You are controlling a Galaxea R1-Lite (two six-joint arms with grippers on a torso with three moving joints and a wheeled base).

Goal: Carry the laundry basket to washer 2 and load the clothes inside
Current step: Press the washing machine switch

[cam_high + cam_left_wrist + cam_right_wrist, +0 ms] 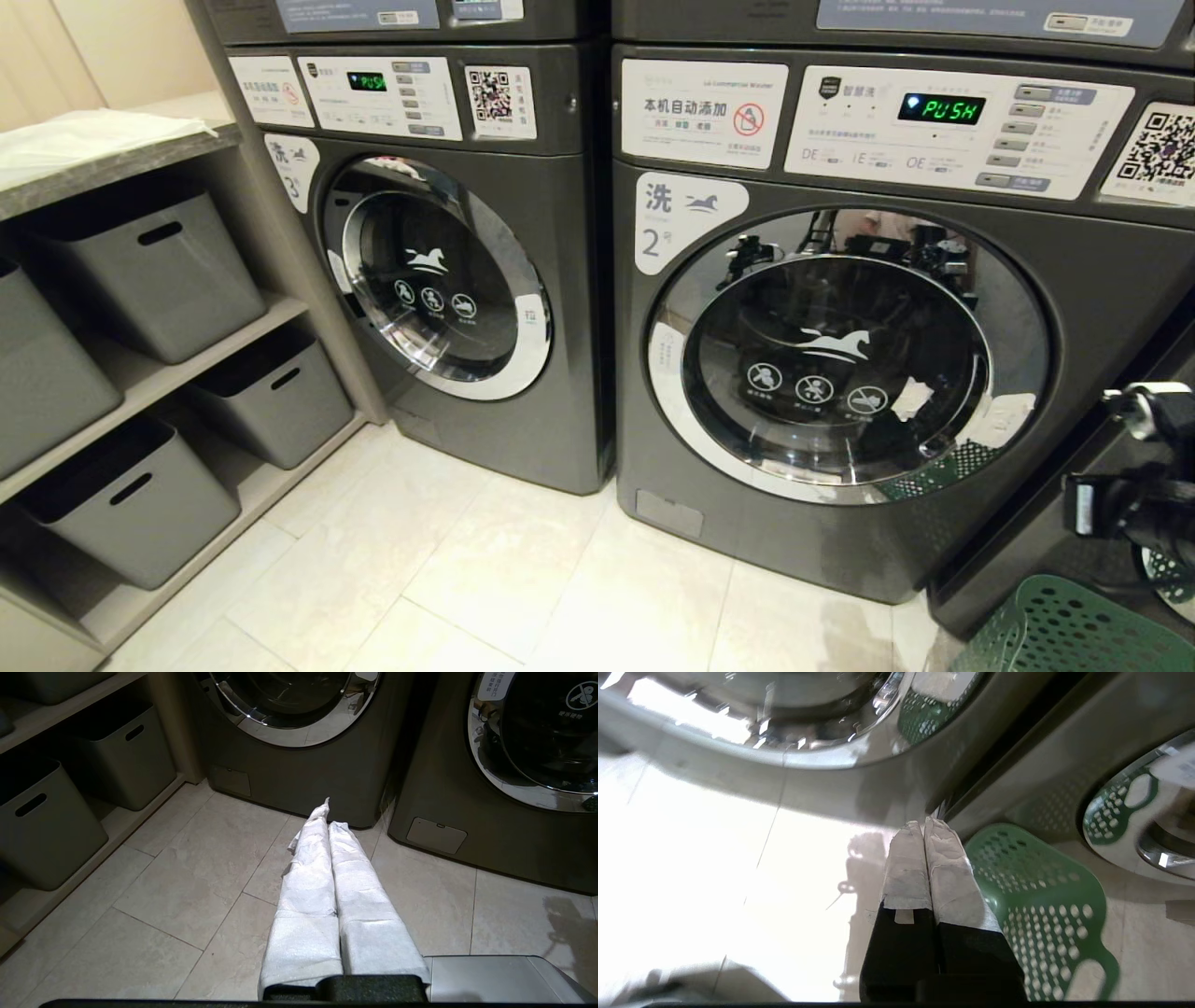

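Nearest, the green basket (1064, 625) sits on the floor (485, 569) just right of washer 2 (840, 364); the right gripper (924, 828) hangs beside it, fingers pressed together, empty; left gripper (327, 812) likewise closed, empty; washer 2's door (845, 355) is shut; washer 3 (439, 271) and shelf bins (149, 271) lie left.

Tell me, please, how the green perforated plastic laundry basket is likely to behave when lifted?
The green perforated plastic laundry basket probably feels light, since its walls are mostly holes. It likely holds its shape, though thin walls may flex somewhat. Gripped by one side, it may tilt.
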